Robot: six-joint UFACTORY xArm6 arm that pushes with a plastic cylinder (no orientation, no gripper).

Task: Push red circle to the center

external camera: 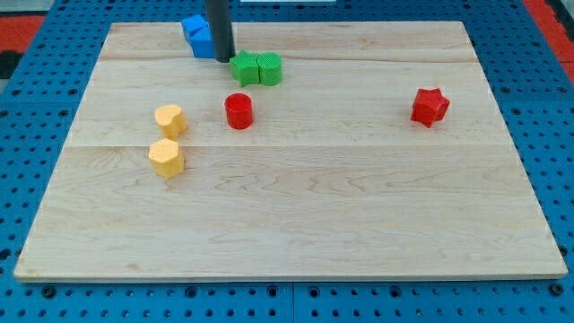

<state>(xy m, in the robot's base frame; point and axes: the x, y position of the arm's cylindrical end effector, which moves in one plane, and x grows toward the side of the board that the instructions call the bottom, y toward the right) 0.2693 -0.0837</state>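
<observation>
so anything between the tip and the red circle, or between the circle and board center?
Nothing visible blocks either. My tip sits above the red circle, between the blue blocks and the green blocks, which lie just off the straight line down. From the circle toward the center of the board, the wood is bare.

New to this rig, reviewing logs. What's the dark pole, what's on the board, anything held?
The dark pole is the robot arm's rod; it has no gripper, so nothing is held. It only pushes blocks with my tip, now at the view's top, beside the blue block and just left of two green blocks. One camera looks down at the wooden board. Also there: a red circle below the green ones, a red star at right, and two yellow blocks at left.
</observation>
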